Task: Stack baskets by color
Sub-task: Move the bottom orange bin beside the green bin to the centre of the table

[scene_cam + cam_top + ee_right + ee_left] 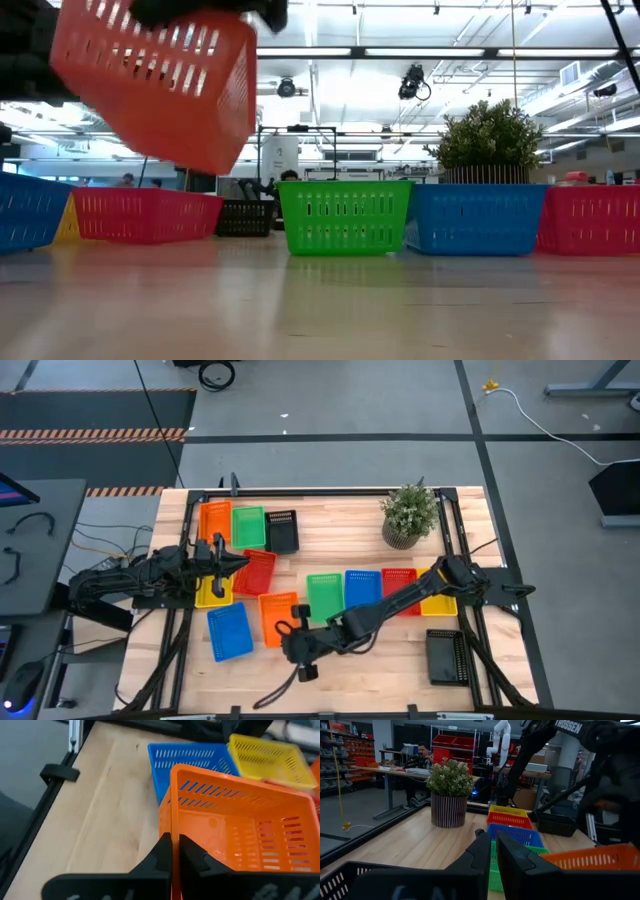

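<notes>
While the right gripper (pixel 175 851) pinches one wall of an orange basket (pixel 240 835), that basket hangs tilted off the table at about 7 o'clock of centre; in the low view it hangs clear above the wood. Left gripper (pixel 222 557) sits at 9 o'clock, jaws nearly closed on nothing, judging by the wrist view. A second orange basket (pixel 214 520) lies at 11 o'clock beside a green one (pixel 247 525), so the pair is not yet stacked. Loose singles lie all around: green (pixel 323 596), blue (pixel 361 588), red (pixel 399 588), yellow (pixel 440 600) in a row, blue (pixel 230 632) at 8, black (pixel 444 657) at 4. Plant (pixel 408 515) at 1. No finished stacks visible; task looks barely started, nearly everything left.
</notes>
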Robot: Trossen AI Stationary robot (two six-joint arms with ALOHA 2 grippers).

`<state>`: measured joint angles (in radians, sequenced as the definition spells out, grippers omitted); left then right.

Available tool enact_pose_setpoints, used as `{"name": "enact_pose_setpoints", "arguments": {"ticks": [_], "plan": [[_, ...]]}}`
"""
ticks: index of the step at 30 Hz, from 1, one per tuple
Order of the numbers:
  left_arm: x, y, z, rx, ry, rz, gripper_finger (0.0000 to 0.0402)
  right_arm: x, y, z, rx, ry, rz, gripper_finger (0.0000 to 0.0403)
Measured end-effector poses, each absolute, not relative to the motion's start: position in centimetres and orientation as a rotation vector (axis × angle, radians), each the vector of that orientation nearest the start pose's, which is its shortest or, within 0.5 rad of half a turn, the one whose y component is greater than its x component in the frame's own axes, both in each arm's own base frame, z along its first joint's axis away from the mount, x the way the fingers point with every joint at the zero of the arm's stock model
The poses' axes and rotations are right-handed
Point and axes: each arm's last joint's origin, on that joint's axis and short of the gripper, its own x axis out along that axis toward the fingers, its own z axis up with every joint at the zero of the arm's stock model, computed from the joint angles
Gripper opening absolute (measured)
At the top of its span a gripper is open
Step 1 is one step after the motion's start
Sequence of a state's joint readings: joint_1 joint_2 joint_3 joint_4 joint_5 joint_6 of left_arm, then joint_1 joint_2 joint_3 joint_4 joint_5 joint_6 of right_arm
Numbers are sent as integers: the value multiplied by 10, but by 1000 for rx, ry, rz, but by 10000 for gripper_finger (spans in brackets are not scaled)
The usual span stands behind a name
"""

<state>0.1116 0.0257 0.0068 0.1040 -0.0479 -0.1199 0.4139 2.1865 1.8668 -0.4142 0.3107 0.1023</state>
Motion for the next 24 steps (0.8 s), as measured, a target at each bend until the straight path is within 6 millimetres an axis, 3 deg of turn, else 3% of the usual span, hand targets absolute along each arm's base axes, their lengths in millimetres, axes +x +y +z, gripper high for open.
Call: {"name": "enact_pose_setpoints", "arguments": {"ticks": [6,15,24], "plan": [[98,12,174,-117,-95,154,30,468,172,204,-158,788,-2,11],[99,12,172,-118,-75,154,38,482,145,172,-94,863,-60,11],[99,13,173,-117,-82,156,30,480,132,168,-80,933,-107,13]]}}
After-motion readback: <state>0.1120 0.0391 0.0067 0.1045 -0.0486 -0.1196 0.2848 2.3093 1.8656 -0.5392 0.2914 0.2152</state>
